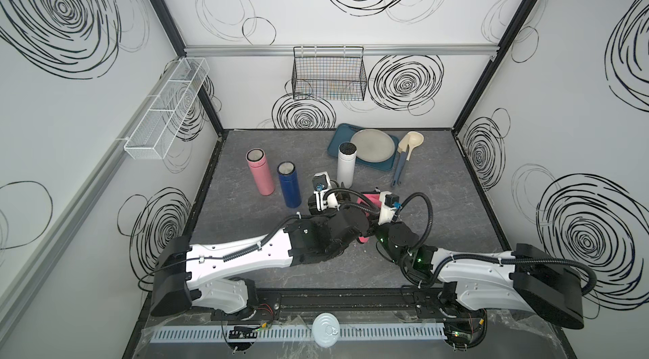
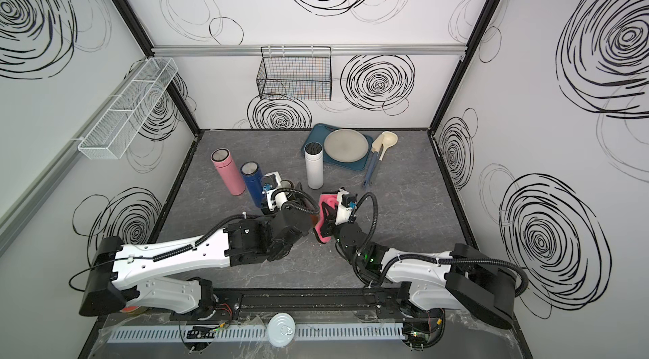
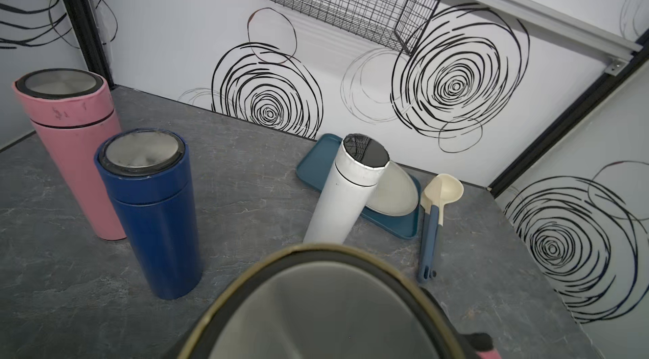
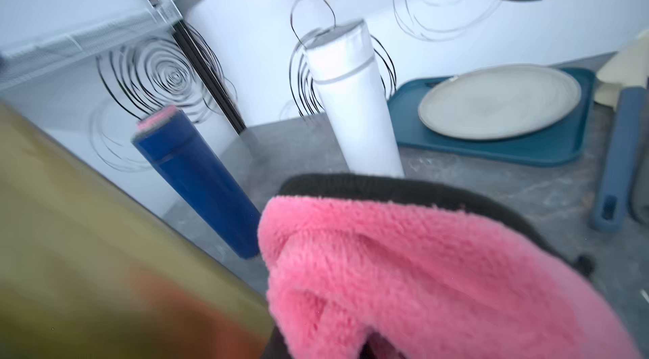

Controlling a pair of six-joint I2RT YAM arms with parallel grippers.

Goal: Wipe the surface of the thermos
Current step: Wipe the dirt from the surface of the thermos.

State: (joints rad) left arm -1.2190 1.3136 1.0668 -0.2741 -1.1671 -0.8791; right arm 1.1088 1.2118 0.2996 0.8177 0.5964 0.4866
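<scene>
Three thermoses are set upright on the surface (image 1: pixel 439 199): a pink thermos (image 1: pixel 260 173), a blue thermos (image 1: pixel 288 185) and a white thermos (image 1: pixel 346 164). Small dark marks on the pink cap cannot be read as writing. A fourth, the olive thermos (image 3: pixel 326 304), is gripped near the top by the left pincer (image 2: pixel 288 195), pressed together on it. A pink cloth (image 4: pixel 421 269) is pinched in the right pincer (image 2: pixel 328 218), just beside that thermos.

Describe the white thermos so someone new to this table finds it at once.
On the table by the back wall lies a dark blue tray holding a grey plate. Upright at the tray's near left corner stands the white thermos: the only white one, black-topped, unlike the silver-topped pink thermos and blue thermos farther left.
</scene>
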